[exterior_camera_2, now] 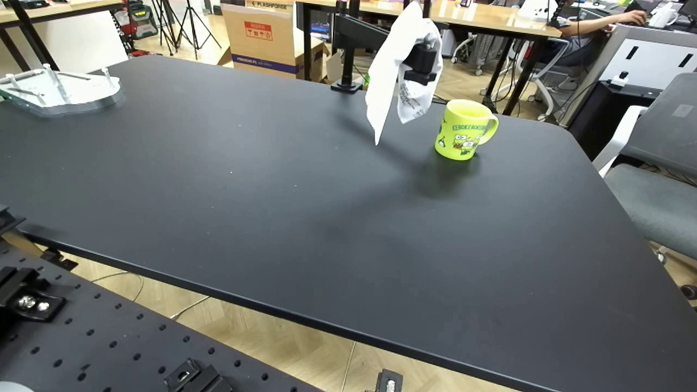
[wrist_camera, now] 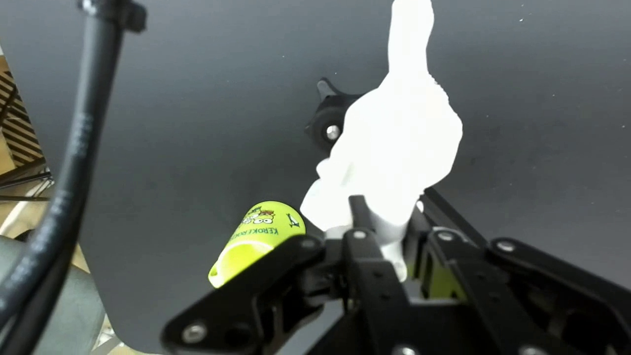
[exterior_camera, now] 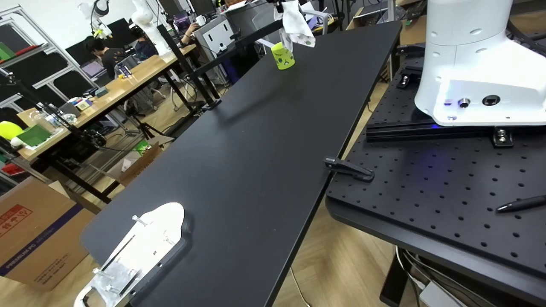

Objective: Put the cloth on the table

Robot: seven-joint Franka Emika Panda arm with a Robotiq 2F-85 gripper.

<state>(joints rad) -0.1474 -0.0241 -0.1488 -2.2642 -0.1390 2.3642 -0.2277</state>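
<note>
Beside the mug (exterior_camera_2: 462, 132): cloth (exterior_camera_2: 389, 72) pinched in the jaws, hanging above the table (exterior_camera_2: 337, 218). Advisable: shift farther from the mug, lower until the cloth's free end settles, then part the jaws slowly.

Site: robotics lab. Beside the black table (exterior_camera: 264, 170), my white base (exterior_camera: 469, 72) stands on a perforated board (exterior_camera: 409, 204); beyond the table I see a wooden bench (exterior_camera: 149, 68), more white robot arms (exterior_camera: 143, 18), and people (exterior_camera: 111, 59) seated near monitors (exterior_camera: 120, 35).
</note>
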